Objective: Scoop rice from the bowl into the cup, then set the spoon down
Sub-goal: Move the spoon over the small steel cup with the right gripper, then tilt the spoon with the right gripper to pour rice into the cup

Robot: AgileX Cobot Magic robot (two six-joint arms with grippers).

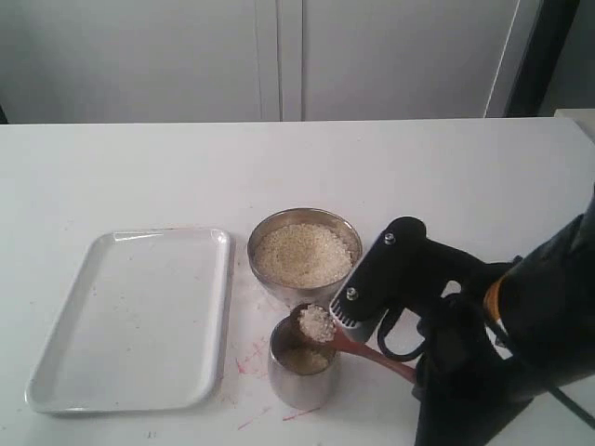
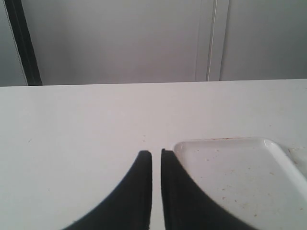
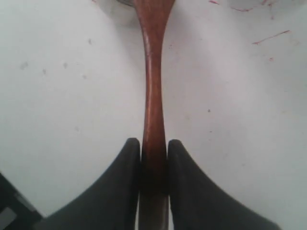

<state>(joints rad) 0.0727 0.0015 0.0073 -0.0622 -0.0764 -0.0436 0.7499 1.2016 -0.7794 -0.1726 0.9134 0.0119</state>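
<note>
a white surface (image 1: pixel 139 167) stands before pale grey cabinet doors (image 1: pixel 279 56). in the exterior view a white rectangular tray (image 1: pixel 130 316) lies on the left part of it. to the right of the tray is the steel bowl (image 1: pixel 274 290), filled with rice (image 1: pixel 302 253). the steel cup (image 1: pixel 299 390) stands just in front of the bowl, with some rice inside. the wooden spoon (image 1: pixel 372 354) has its head over the mouth of the cup with a small heap of rice on it, and its handle runs toward the black right arm (image 1: pixel 521 325). thin red marks (image 1: pixel 249 362) are on the surface near the cup.

in the left wrist view the left claw (image 2: pixel 156 153) has its two fingers nearly together with only a thin slit between, gripping nothing, and a corner of the tray is beside it.

in the right wrist view the right claw (image 3: pixel 154 143) is pressed on both sides of the spoon handle.
</note>
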